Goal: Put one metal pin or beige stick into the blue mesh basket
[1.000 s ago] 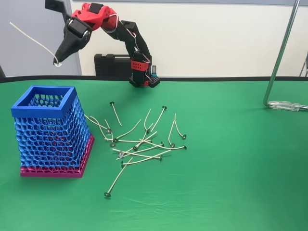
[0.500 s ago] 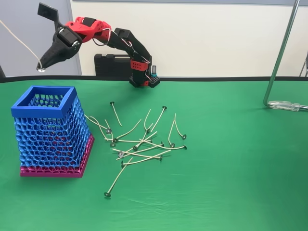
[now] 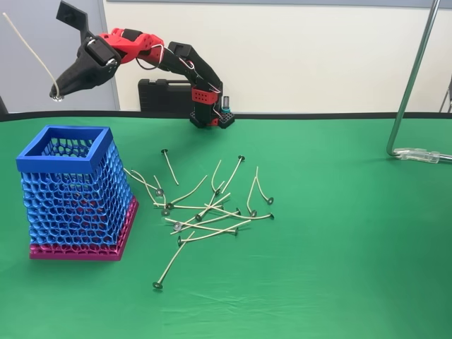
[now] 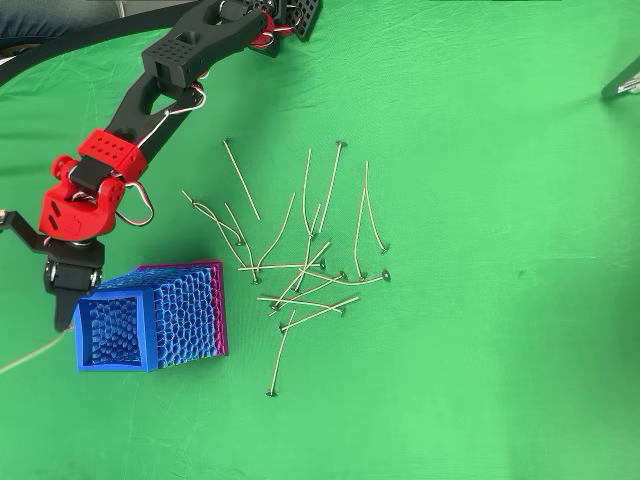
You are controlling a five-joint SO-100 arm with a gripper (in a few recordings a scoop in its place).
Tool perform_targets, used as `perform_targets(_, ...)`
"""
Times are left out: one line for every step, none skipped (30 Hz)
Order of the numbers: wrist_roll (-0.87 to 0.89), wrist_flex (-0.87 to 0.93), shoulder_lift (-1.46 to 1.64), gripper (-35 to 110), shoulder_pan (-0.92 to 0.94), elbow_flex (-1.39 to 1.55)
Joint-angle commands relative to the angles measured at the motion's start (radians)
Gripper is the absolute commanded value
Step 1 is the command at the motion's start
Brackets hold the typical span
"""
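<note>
A green-covered table (image 3: pixel 339 268) is carrying the blue mesh basket (image 3: pixel 74 194); a loose heap of beige sticks (image 3: pixel 205 212) is lying just right of the basket, none touching it.

Surface (image 3: pixel 353 268): covered in bright green cloth, faintly creased, black edging along the far side. Rear wall (image 3: pixel 318 56): plain cream, with a grey panel (image 3: pixel 35 78) at left in the fixed view. Black case (image 3: pixel 164 95) stands against the wall at the far edge. Metal stand pole (image 3: pixel 413 78) rises at right, its foot (image 3: pixel 422 154) resting on the cloth. Lighting even and diffuse, shadows soft.
</note>
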Motion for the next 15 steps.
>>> perform_targets(0.005,-0.025,0.012,21,0.003,-0.005)
perform_targets(0.002,-0.025,0.012,21,0.002,-0.006)
perform_targets(0.000,-0.025,0.014,21,0.000,-0.008)
perform_targets(0.002,-0.025,0.015,21,0.000,-0.011)
perform_targets(0.005,-0.023,0.017,21,-0.002,-0.012)
perform_targets(0.008,-0.021,0.018,21,-0.003,-0.015)
perform_targets(0.009,-0.018,0.020,21,-0.003,-0.018)
perform_targets(0.012,-0.017,0.021,20,-0.005,-0.020)
perform_targets(0.015,-0.017,0.023,15,-0.006,-0.021)
perform_targets(0.020,-0.015,0.026,10,-0.008,-0.021)
perform_targets(0.026,-0.014,0.032,1,-0.008,-0.017)
perform_targets(0.028,-0.005,0.046,1,-0.009,-0.002)
perform_targets(0.032,0.005,0.066,1,-0.011,0.023)
perform_targets(0.038,0.009,0.097,1,-0.012,0.064)
perform_targets(0.043,0.012,0.138,1,-0.015,0.121)
